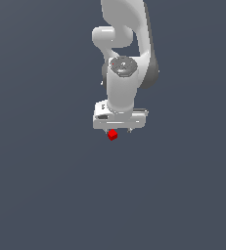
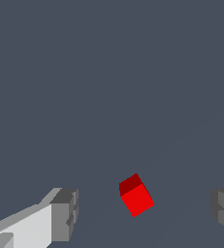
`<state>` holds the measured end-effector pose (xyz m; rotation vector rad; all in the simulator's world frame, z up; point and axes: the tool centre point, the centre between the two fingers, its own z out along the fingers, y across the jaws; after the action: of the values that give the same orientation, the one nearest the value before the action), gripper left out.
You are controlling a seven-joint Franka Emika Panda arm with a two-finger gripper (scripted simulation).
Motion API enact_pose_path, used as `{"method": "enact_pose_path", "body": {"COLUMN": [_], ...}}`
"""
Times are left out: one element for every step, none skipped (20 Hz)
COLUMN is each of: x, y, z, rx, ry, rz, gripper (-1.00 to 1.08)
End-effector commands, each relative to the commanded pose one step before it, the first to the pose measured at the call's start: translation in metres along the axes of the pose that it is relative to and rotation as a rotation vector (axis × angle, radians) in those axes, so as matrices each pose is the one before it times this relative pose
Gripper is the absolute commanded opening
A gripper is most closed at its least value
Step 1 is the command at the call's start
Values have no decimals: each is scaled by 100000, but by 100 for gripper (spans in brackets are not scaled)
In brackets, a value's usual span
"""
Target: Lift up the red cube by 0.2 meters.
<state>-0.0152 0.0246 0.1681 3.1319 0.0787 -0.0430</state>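
While fingers [image 2: 65,213] spread, red cube [image 2: 137,196] between

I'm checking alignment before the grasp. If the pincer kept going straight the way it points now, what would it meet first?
Probably the red cube: the wrist view shows it between the open pincer's fingers, turned askew to them. It sits nearer one finger, and depth is unclear, so contact could come there first.

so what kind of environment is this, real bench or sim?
Looks like a bare simulator scene: flat, featureless grey-blue ground, a smoothly shaded white arm, and one plain red cube between the open jaws of the gripper. No furniture or walls in view.
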Motion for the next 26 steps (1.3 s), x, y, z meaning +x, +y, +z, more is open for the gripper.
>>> {"method": "enact_pose_path", "body": {"x": [0, -11, -33, -55, -77, -98, -120, -141, -163, -184, -205, -225, -246, -266, -286, -305, -325, -344, -362, -381, -396, -394, -377, -357, -337, -317], "y": [1, 0, -4, 0, -4, -5, -4, -6, -7, -7, -8, -8, -9, -9, -10, -9, -9, -9, -9, -8, -7, -6, -3, 0, 2, 2], "z": [0, 18, 56, 94, 131, 168, 206, 242, 279, 316, 352, 388, 424, 460, 496, 531, 567, 602, 638, 674, 704, 704, 680, 650, 616, 582], "rx": [0, -1, 0, 1, 1, 1, 1, 2, 2, 3, 3, 4, 4, 5, 6, 7, 7, 8, 9, 11, 12, 13, 12, 10, 9, 10], "ry": [0, 4, 12, 19, 26, 34, 41, 49, 56, 63, 71, 78, 85, 92, 100, 107, 114, 122, 129, 137, 143, 144, 138, 131, 125, 119], "rz": [0, -69, -218, -352, -497, -639, -777, -920, -1059, -1196, -1334, -1470, -1605, -1740, -1874, -2006, -2138, -2269, -2401, -2533, -2640, -2635, -2536, -2414, -2285, -2154], "gripper": [100, 100, 100, 100, 100, 100, 100, 100, 100, 100, 100, 100, 100, 100, 100, 100, 100, 100, 100, 100, 100, 100, 100, 100, 100, 100]}}
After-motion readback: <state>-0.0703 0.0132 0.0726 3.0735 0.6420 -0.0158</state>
